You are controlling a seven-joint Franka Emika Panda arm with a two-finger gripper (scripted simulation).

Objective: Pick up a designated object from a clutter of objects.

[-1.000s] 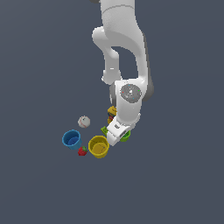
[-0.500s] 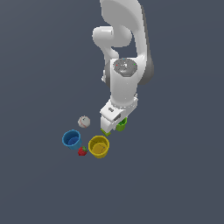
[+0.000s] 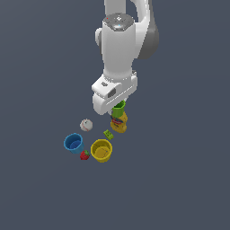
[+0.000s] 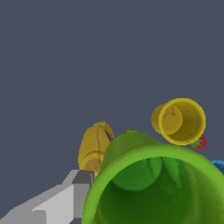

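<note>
The small green cup [image 3: 119, 109] hangs in the air under the white hand, above the clutter on the floor. My gripper [image 3: 117, 110] is shut on the green cup, and the hand hides most of the fingers. In the wrist view the green cup [image 4: 153, 183] fills the near foreground with its mouth toward the camera, and one grey finger [image 4: 81, 190] presses its outer wall. Below it lie the yellow bottle-like figure [image 3: 119, 122], the yellow cup [image 3: 101, 150], the blue cup [image 3: 73, 143], the white ball [image 3: 86, 125], the red strawberry [image 3: 84, 155] and the tiny green block [image 3: 108, 134].
The yellow cup [image 4: 180, 121] and the yellow figure [image 4: 93, 146] show far beneath the held cup in the wrist view, with the strawberry [image 4: 199, 142] and a sliver of the blue cup [image 4: 216, 165] beside them. Dark grey floor [image 3: 179, 179] surrounds the cluster.
The arm has risen from the clutter with the green cup in its gripper. The cup left the floor beside the yellow cup and now hangs above the yellow figure. The other toys stayed put.
</note>
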